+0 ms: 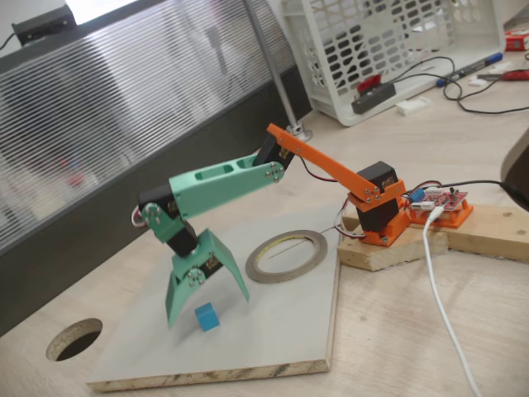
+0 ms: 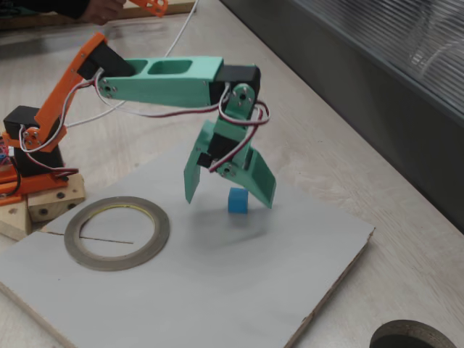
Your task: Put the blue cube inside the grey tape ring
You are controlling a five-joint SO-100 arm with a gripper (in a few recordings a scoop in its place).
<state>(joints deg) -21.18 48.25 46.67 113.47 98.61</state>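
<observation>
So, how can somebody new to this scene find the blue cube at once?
Find the pale grey board on the wooden table. The blue cube sits on it between the open green gripper's fingers. It is tiny, solid and sky-blue, unlike the flat grey tape ring nearby.

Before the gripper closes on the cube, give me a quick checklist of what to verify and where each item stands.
1. Gripper open wide enough for the cube: ok, the fingers are spread well apart.
2. Cube between the fingers: ok in both fixed views.
3. Fingertips down at cube level: cannot tell, they look near the board but contact is unclear.
4. Cube resting flat on the board: ok.
5. Ring lying flat with its opening free: ok.
6. Path from cube to ring free: ok, bare board between them.
</observation>
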